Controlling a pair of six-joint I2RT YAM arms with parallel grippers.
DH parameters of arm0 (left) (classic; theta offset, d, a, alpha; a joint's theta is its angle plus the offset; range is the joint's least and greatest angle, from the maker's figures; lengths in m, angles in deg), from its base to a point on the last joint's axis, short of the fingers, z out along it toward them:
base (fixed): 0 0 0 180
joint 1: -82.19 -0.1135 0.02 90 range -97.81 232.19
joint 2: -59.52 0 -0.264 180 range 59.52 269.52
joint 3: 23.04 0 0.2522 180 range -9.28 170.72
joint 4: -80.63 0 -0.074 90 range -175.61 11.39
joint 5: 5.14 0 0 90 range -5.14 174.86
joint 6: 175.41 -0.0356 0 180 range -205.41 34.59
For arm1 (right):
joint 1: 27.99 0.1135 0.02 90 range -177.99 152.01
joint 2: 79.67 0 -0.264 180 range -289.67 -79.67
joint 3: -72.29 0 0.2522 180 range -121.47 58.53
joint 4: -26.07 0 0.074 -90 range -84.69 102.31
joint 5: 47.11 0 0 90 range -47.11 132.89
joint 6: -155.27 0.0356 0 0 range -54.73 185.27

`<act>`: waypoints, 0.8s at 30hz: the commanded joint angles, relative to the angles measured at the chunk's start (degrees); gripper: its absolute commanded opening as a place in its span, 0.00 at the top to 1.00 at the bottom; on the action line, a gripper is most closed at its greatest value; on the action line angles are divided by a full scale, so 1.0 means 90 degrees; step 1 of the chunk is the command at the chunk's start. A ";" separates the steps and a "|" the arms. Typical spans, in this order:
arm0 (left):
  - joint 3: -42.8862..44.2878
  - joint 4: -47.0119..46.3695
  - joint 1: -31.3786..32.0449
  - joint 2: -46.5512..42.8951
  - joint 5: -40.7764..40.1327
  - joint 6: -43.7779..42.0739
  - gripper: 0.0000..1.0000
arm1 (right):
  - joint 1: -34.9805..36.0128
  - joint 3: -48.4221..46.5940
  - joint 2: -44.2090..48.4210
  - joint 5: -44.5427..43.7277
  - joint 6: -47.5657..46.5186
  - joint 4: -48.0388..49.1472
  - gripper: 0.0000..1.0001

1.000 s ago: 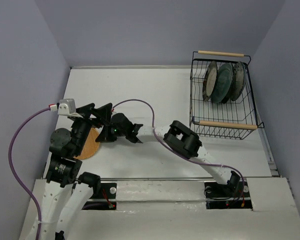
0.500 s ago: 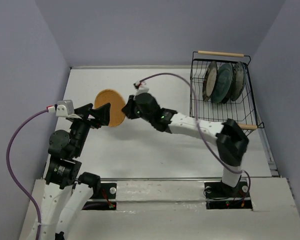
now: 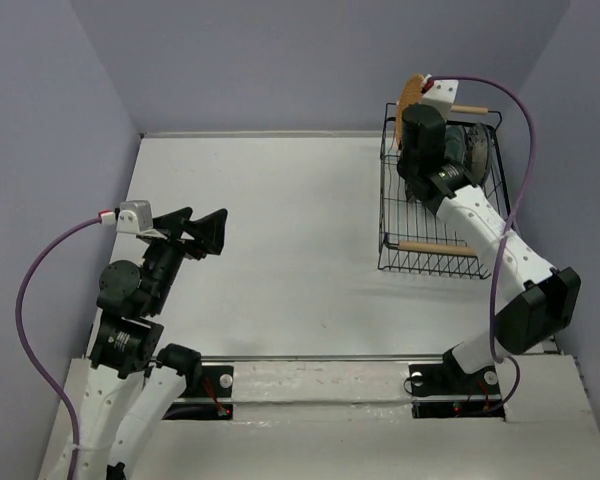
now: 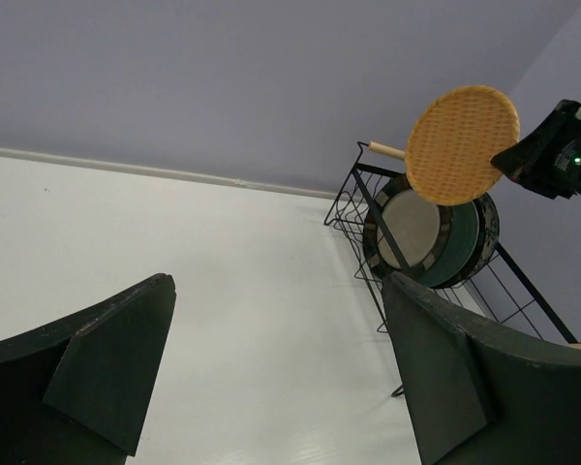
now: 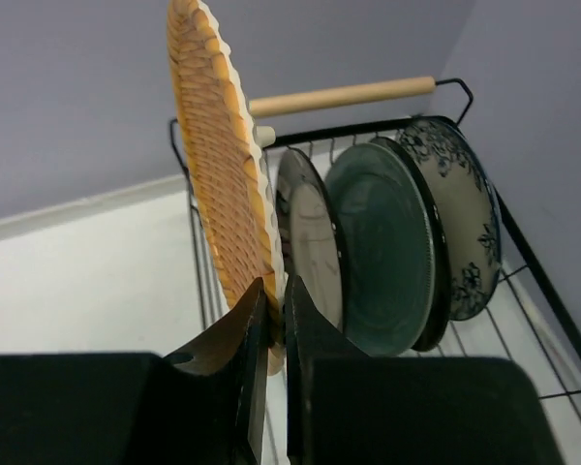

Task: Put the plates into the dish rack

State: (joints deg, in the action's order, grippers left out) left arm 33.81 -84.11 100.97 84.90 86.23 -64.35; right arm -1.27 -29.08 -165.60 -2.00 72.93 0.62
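My right gripper (image 5: 271, 291) is shut on the lower edge of the orange-tan plate (image 5: 218, 155) and holds it on edge in the air, above the left end of the black wire dish rack (image 3: 388, 200). The plate also shows in the top view (image 3: 412, 92) and in the left wrist view (image 4: 462, 143). Three plates stand upright in the rack: a dark-rimmed beige one (image 5: 310, 232), a teal one (image 5: 387, 242) and a white-and-blue floral one (image 5: 460, 223). My left gripper (image 3: 198, 222) is open and empty over the table's left side, far from the rack.
The rack has a wooden rod handle at the far end (image 5: 344, 95) and one at the near end (image 3: 445, 247). It stands against the right wall at the back corner. The right arm (image 3: 480, 215) stretches over the rack's near half.
My right gripper has carried the orange-tan plate from the left-middle of the table up and right to above the rack. The left arm has stayed in place, open.
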 commanded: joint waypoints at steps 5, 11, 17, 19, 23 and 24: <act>-0.0061 -0.0450 0.0051 0.0167 0.0170 -0.0055 0.01 | -0.0283 -0.0968 -0.1223 -0.0540 -0.0276 -0.0879 0.93; -0.0061 -0.0450 0.0100 0.0226 0.0229 -0.0065 0.01 | -0.0469 -0.0968 -0.1809 -0.0413 0.0037 -0.1026 0.93; -0.0061 -0.0440 0.0149 0.0265 0.0258 -0.0055 0.01 | -0.0772 -0.0734 -0.1985 -0.0101 0.0506 -0.1065 0.93; -0.0071 -0.0440 0.0149 0.0294 0.0288 -0.0055 0.01 | -0.0830 -0.0695 -0.2082 -0.0062 0.0652 -0.1055 0.93; -0.0061 -0.0440 0.0159 0.0314 0.0298 -0.0045 0.01 | -0.0957 -0.0695 -0.2268 0.0202 0.0818 -0.1046 0.93; -0.0061 -0.0440 0.0149 0.0333 0.0288 -0.0045 0.01 | -0.1015 -0.0753 -0.2394 0.0241 0.0819 -0.1046 0.93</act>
State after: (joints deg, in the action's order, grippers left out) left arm 33.79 -84.55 102.07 87.13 88.00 -64.33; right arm -9.64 -34.07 -185.16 -1.01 77.55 -11.57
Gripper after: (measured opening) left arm 0.990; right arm 0.121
